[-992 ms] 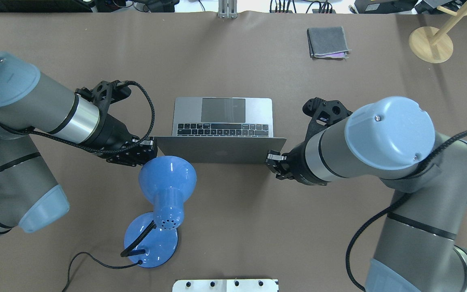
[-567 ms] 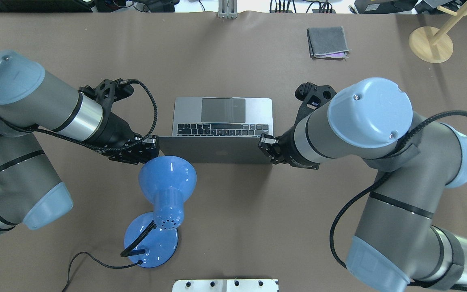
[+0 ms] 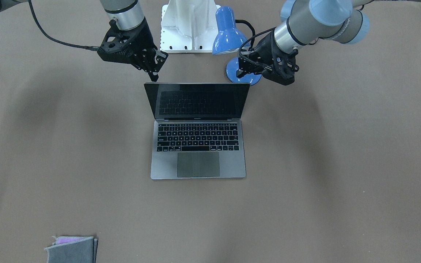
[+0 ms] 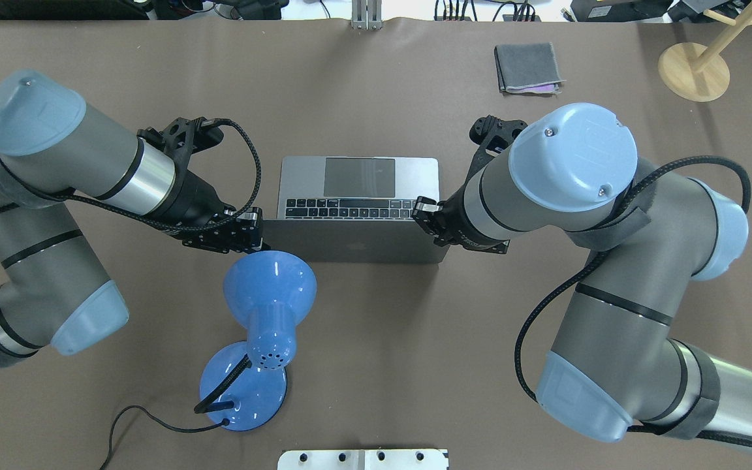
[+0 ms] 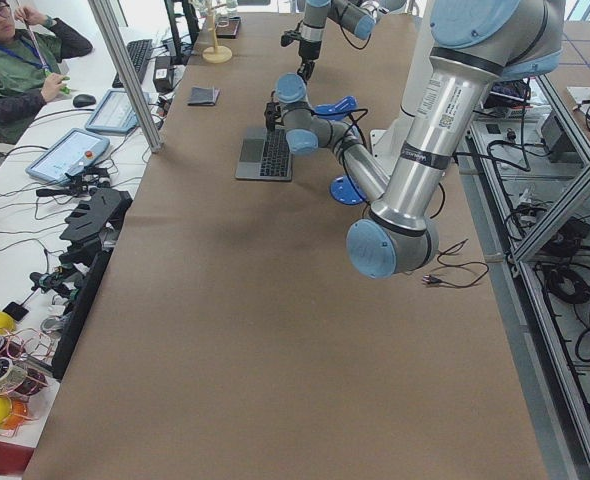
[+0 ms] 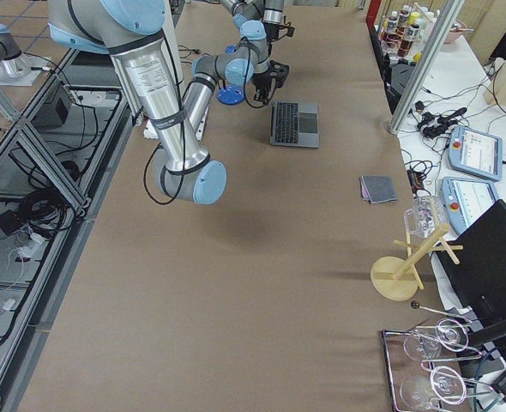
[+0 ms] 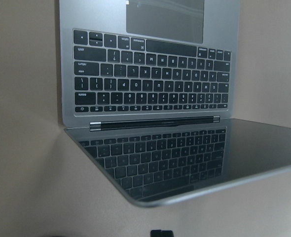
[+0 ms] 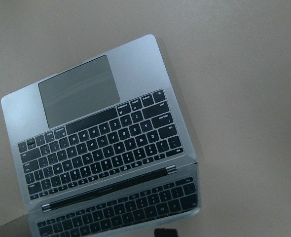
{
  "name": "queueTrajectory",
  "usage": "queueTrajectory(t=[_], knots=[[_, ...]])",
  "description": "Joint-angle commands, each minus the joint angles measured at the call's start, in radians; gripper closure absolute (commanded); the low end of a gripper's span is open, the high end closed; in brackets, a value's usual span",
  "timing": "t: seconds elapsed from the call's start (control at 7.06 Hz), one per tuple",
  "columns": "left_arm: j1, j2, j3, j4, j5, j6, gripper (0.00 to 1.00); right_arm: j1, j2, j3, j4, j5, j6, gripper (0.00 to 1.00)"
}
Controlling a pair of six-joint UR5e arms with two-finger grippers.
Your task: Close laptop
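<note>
The laptop [image 4: 360, 186] stands open mid-table, keyboard away from me, with its grey lid [image 4: 350, 245] raised and nearly upright. It also shows in the front view [image 3: 197, 146], the left wrist view [image 7: 150, 74] and the right wrist view [image 8: 101, 143]. My left gripper [image 4: 255, 222] is shut and empty at the lid's upper left corner, also in the front view [image 3: 240, 72]. My right gripper [image 4: 420, 212] is shut and empty at the lid's upper right corner, also in the front view [image 3: 154, 75]. Contact with the lid is unclear.
A blue desk lamp [image 4: 270, 281] with its cable stands just behind the lid, close under my left gripper. A folded grey cloth [image 4: 527, 67] lies far right. A wooden stand [image 4: 694, 72] is at the far right corner. A white mounting plate [image 4: 363, 459] sits at the near edge.
Both grippers have shifted a little at the lid's upper corners, the right one further, mostly away from me. The lid has not moved.
</note>
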Motion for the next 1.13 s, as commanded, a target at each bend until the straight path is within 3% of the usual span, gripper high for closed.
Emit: queueTrajectory(t=[0.0,0.71,0.99], knots=[[-0.031,-0.018,0.031,0.001,-0.005,0.018,1.0,0.017,0.016,-0.053,0.041,0.0,0.001,1.0],[-0.085,-0.12,0.147,0.056,-0.002,0.104,1.0,0.087,0.071,-0.191,0.078,0.008,-0.059,1.0],[-0.097,-0.157,0.207,0.056,0.002,0.14,1.0,0.118,0.117,-0.31,0.141,0.009,-0.065,1.0]])
